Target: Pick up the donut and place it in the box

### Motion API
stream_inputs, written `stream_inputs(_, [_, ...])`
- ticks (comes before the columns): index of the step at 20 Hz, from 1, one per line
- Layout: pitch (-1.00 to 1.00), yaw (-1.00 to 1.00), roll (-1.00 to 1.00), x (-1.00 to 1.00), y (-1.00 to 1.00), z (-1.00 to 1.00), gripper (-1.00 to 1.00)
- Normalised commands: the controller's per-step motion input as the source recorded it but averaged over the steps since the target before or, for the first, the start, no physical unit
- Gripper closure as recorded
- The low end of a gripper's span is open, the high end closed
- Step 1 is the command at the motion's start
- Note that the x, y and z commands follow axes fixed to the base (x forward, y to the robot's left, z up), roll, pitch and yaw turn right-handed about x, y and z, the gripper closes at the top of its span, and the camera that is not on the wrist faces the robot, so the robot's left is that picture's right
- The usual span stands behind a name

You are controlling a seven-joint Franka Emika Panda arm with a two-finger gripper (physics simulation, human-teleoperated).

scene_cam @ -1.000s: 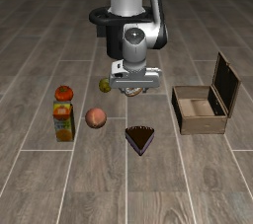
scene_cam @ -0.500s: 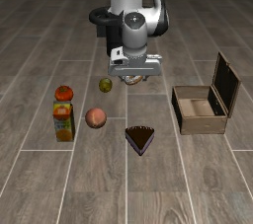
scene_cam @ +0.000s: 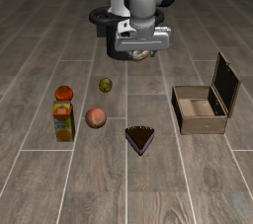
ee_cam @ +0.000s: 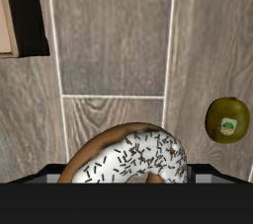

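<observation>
The donut (scene_cam: 140, 54), brown with white icing and dark sprinkles, hangs in my gripper (scene_cam: 140, 50), well above the wooden floor. In the wrist view the donut (ee_cam: 130, 159) lies right at my fingers, and the gripper (ee_cam: 126, 177) is shut on it. The open brown box (scene_cam: 205, 107) with its raised lid stands on the floor toward the exterior view's right, lower than the gripper in that view. A corner of the box (ee_cam: 22, 16) with its dark outer side appears in the wrist view, apart from the donut.
A green kiwi (scene_cam: 105, 85) (ee_cam: 227, 119) lies on the floor near the hand. A peach (scene_cam: 95, 118), an orange juice bottle (scene_cam: 64, 122) and a red fruit (scene_cam: 64, 94) sit at the exterior view's left. A chocolate cake slice (scene_cam: 140, 139) lies in front.
My gripper has risen from the floor with the donut held in it. The other objects have stayed put.
</observation>
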Motion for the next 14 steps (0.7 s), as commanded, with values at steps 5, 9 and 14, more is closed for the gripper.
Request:
stream_inputs(5, [0.00, 0.00, 0.00, 0.00, 1.00, 0.00, 1.00])
stream_inputs(9, [0.00, 0.00, 0.00, 0.00, 1.00, 0.00, 1.00])
stream_inputs(14, [0.00, 0.00, 0.00, 0.00, 0.80, 0.20, 1.00])
